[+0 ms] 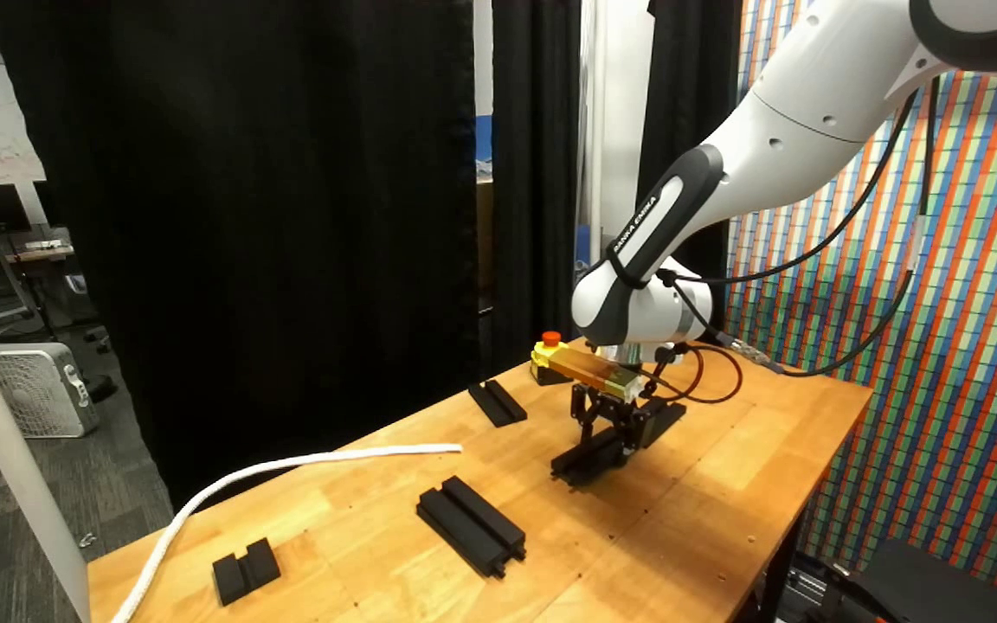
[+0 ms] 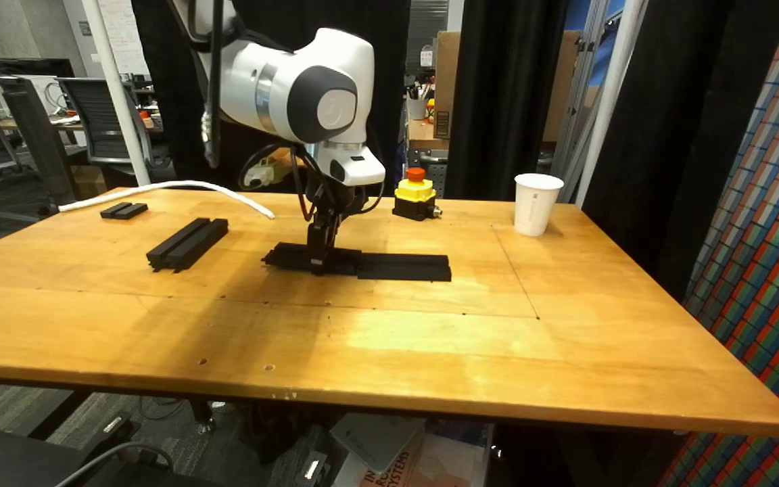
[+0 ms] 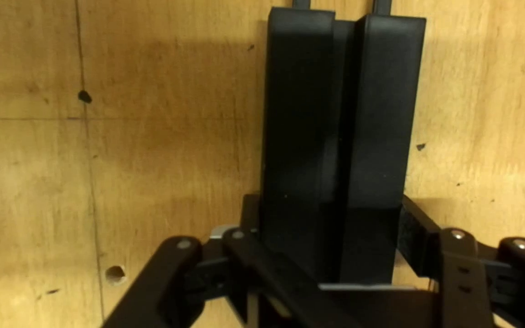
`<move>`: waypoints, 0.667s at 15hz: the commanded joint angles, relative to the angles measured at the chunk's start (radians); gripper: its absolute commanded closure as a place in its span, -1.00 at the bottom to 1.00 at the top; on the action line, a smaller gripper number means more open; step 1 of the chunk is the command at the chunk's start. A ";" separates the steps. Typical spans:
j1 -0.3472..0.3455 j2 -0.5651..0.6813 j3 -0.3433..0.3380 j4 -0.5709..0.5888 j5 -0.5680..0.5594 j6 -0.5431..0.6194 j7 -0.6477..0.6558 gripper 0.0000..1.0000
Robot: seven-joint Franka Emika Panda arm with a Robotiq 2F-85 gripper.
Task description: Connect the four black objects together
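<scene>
- While its two fingers [image 3: 410, 225] touch both sides, the single gripper [image 3: 331, 216] is gripping one long black bar [image 3: 310, 136]; I take this held bar as the landmark.
- The held bar is at the table [image 2: 430, 338]; whether it rests fully flat, I cannot tell.
- Its look is matte and rectangular, with one straight groove along its length and two narrow pegs [image 3: 382, 7] at the end which the wrist view shows on top.
- Of long bars there are three in total. A second long bar [image 2: 406, 266] lies end to end with the held bar, at its right in an exterior view; whether the two are locked together, I cannot tell.
- A third long bar [image 1: 468, 528], also grooved, lies apart from the held bar, to its left in both exterior views.
- One shorter grooved piece [image 1: 498, 404] lies behind the held bar and to its left in an exterior view.
- One small black block [image 1: 246, 573], notched, is well apart from the held bar, far to its left in both exterior views.
- One white cord [image 1: 334, 455] curves to the left of the held bar in an exterior view.
- One yellow box with one red button [image 2: 416, 193] stands behind the held bar in both exterior views.
- One white cup [image 2: 536, 206] stands upright, behind the held bar and to its right in an exterior view.
</scene>
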 commanded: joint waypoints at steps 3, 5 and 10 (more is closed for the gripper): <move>-0.007 -0.022 -0.013 -0.021 -0.028 -0.011 -0.043 0.06; -0.009 -0.022 -0.015 -0.024 -0.029 -0.007 -0.071 0.06; -0.018 -0.026 -0.012 -0.033 -0.014 0.004 -0.147 0.06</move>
